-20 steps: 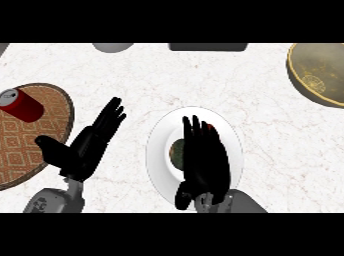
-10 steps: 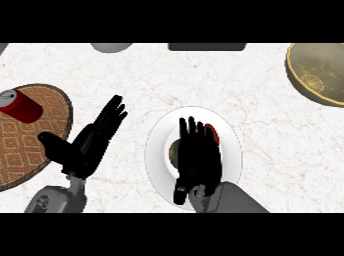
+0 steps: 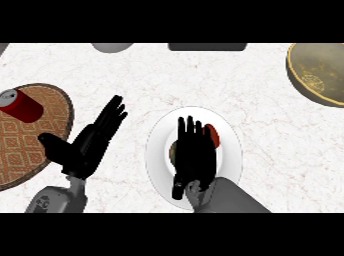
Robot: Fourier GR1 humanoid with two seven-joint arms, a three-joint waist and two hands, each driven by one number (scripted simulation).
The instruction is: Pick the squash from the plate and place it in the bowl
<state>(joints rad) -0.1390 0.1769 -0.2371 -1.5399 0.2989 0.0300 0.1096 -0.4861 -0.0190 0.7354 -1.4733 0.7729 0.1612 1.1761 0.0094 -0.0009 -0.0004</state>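
Right black hand (image 3: pixel 193 157), mine, is creeping toward twelve o'clock over the round white plate (image 3: pixel 157 155), fingers straight and apart, now covering most of the dark red squash (image 3: pixel 212 136); grasping seems next. Open white marble counter (image 3: pixel 267 150) is stretching toward the round golden bowl (image 3: pixel 330 75) at two o'clock; my left hand (image 3: pixel 90 142) is resting open at nine.

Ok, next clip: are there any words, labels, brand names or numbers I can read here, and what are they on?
No readable text anywhere.
Red can: no label or lettering shows.
Woven mat: only a diamond pattern.
Bowl: pale specks inside, not writing.
Plate: plain white, no marks.
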